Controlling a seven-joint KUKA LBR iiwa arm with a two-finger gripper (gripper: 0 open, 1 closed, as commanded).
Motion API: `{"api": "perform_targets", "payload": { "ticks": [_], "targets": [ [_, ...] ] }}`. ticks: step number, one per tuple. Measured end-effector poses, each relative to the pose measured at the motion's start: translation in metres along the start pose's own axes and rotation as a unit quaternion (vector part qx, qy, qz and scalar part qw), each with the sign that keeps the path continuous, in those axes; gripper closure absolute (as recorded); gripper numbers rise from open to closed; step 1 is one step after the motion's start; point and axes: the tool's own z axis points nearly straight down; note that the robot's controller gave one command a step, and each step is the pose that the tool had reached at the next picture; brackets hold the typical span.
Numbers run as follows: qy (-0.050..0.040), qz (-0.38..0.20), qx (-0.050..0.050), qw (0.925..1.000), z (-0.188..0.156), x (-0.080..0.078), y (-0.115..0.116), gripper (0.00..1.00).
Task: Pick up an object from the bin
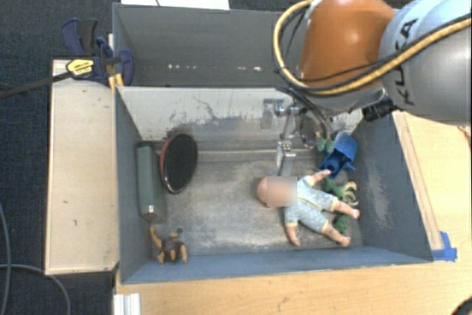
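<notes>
My gripper (pixel 285 149) hangs just above the baby doll (pixel 315 204), which lies on the right side of the bin (pixel 192 37). I cannot tell if it is spread or pressed together.

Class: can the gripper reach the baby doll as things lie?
Probably yes. The gripper hangs near the head of the baby doll; nothing lies on top of it, and the green toy sits only at its side.
</notes>
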Motion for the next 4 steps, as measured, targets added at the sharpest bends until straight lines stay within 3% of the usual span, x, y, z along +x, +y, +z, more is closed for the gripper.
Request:
{"api": "perform_targets", "payload": {
  "ticks": [1,2,3,4],
  "targets": [
    [-0.0044,0.001,0.000,1.0000,-0.005,-0.001,0.000,0.00],
    [-0.0057,0.009,0.000,0.9999,0.072,0.024,-0.057,0.00],
    [-0.0034,0.008,0.000,1.0000,0.141,0.037,-0.104,0.00],
    [-0.0020,-0.011,0.000,0.9999,0.114,0.019,-0.062,0.00]
  ]
}}
